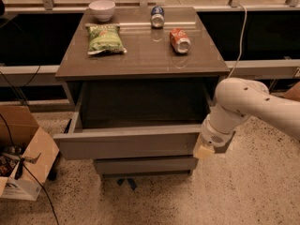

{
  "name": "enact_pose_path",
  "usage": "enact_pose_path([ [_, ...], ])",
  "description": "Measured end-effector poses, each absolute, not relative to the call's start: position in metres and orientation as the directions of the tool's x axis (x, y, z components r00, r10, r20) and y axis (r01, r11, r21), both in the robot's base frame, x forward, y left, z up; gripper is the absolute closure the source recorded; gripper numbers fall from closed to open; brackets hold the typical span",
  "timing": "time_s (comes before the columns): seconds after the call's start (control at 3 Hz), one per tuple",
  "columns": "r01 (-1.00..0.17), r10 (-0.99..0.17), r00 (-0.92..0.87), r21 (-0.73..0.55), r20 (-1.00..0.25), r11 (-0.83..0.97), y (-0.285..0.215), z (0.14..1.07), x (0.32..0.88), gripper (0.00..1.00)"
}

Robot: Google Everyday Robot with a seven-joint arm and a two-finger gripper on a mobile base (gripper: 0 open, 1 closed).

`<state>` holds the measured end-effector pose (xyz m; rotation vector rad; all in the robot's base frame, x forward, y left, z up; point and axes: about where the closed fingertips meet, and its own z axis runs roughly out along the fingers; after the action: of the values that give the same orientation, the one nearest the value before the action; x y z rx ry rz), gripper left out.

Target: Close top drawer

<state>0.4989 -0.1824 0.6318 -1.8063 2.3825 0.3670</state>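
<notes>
The top drawer [129,142] of the grey-brown cabinet stands partly open, its plain flat front sticking out below the cabinet top and its inside in shadow. A lower drawer front [145,165] shows beneath it. My gripper [205,150] hangs from the white arm [243,104] on the right and sits against the right end of the drawer's front.
On the cabinet top [140,60] lie a green chip bag [105,39], a white bowl [102,9], a blue can [157,16] and a red can [180,40]. An open cardboard box [21,153] with cables stands on the floor at the left. A cable [241,27] hangs behind the arm.
</notes>
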Motion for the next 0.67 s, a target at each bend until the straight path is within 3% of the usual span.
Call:
enact_pose_path([
  [0.67,-0.973,-0.942,-0.198,-0.062,-0.270,0.222,-0.172,0.657,0.554,1.00],
])
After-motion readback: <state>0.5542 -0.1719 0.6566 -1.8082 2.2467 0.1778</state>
